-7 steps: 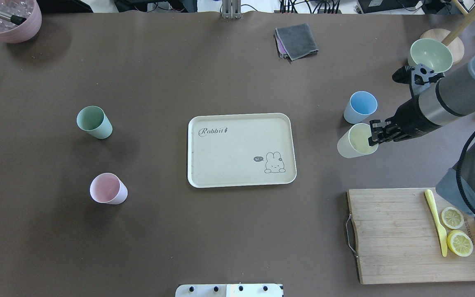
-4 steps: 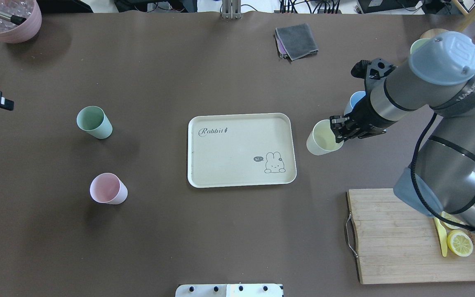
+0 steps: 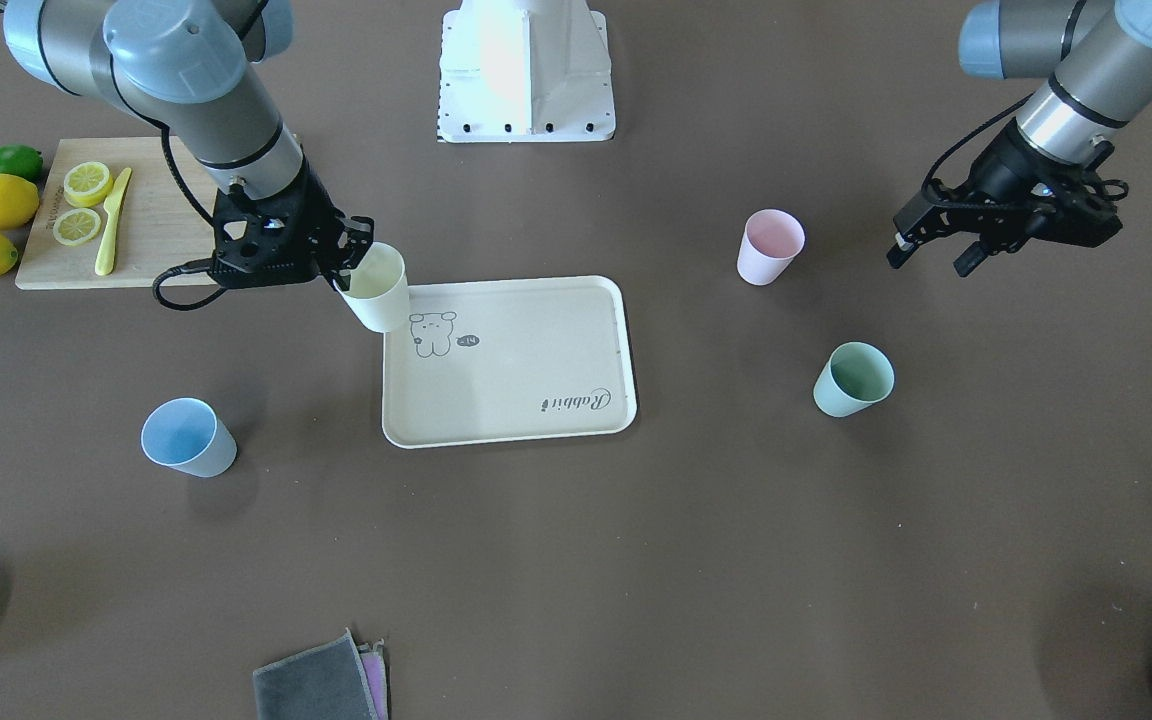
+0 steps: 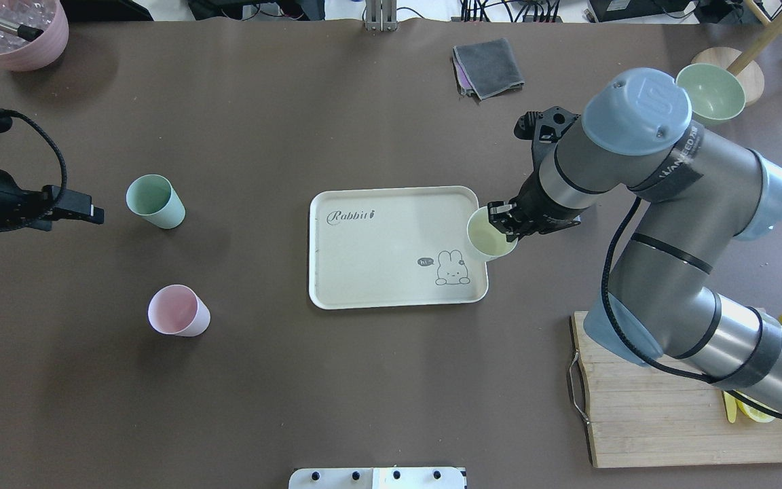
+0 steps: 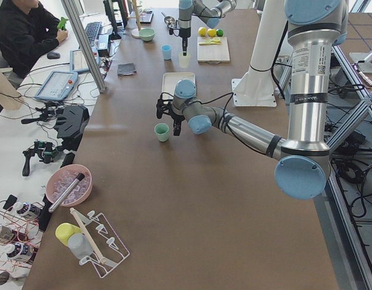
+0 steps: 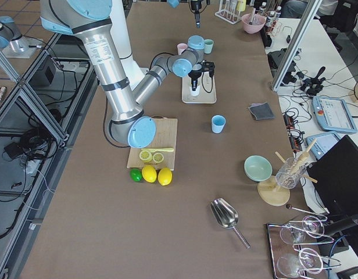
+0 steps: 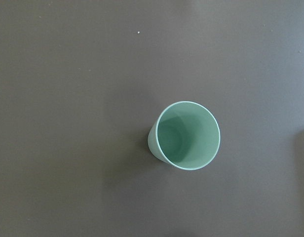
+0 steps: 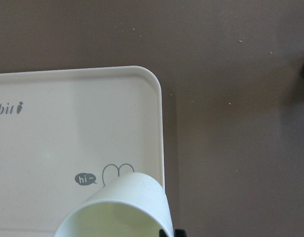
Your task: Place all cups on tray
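right hand (image 4: 505, 226) grips the pale yellow cup (image 4: 485, 239) by its rim, over the tray (image 4: 391, 303) edge.

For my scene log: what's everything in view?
cups: four; yellow cup held over tray edge; pink cup, mint cup, blue cup on table
tray: one, cream, centre
cutting board: one, wooden, right
lemon halves: two, on board
knife: one, yellow, on board
lemons: two, beside board
lime: one, green, beside lemons
cloth: one, grey, far side
bowl: one, green, far right
pot: one, pink, far left
right gripper: shut on yellow cup
left gripper: open, beside mint cup
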